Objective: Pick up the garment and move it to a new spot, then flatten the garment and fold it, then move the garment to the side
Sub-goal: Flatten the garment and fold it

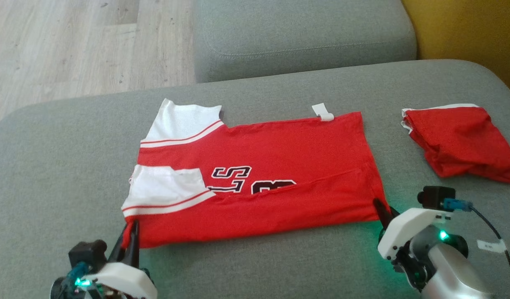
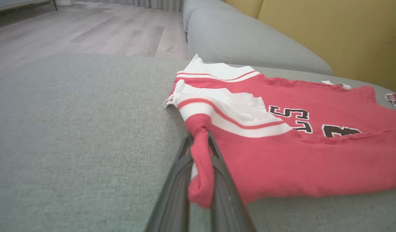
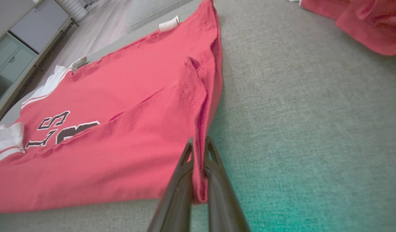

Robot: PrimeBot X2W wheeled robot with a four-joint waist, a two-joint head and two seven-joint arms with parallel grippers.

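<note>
Red jersey (image 1: pixel 280 166) with white sleeves lies spread on the grey cushion (image 1: pixel 51 174), sleeves toward the robot's left, hem toward its right. The near long edge is folded over the body and half covers the black lettering. The left gripper (image 1: pixel 130 230) is pinched on the near corner below the sleeve, with a red bunch of cloth caught between its dark fingers (image 2: pixel 172 193). The right gripper (image 1: pixel 379 205) is clamped on the near hem corner. A small white tag (image 1: pixel 322 111) sits at the far edge. A second red bundle (image 1: pixel 458 141) lies well apart on the right, possibly shorts, hard to tell.
</note>
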